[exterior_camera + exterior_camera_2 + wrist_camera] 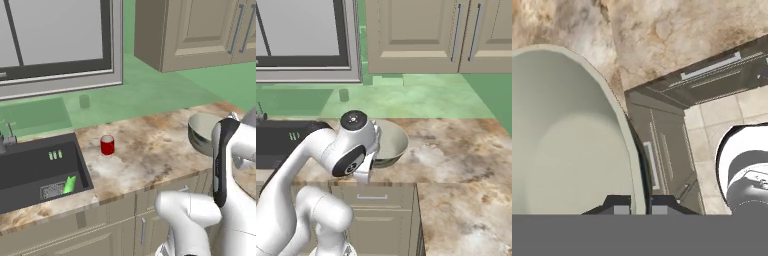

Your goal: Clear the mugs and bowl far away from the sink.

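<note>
Your bowl (388,142) is held up above the marble counter, well right of the sink (35,172); your gripper (640,206) is clenched on its rim. 1 red mug (107,145) stands beside the sink.

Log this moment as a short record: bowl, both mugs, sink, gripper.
bowl: lifted above the counter right of the sink, rim between the fingertips
gripper: shut on the bowl's rim
red mug: upright on the counter, just right of the sink
green mug: lying tilted inside the sink
sink: dark basin at the counter's left end
</note>
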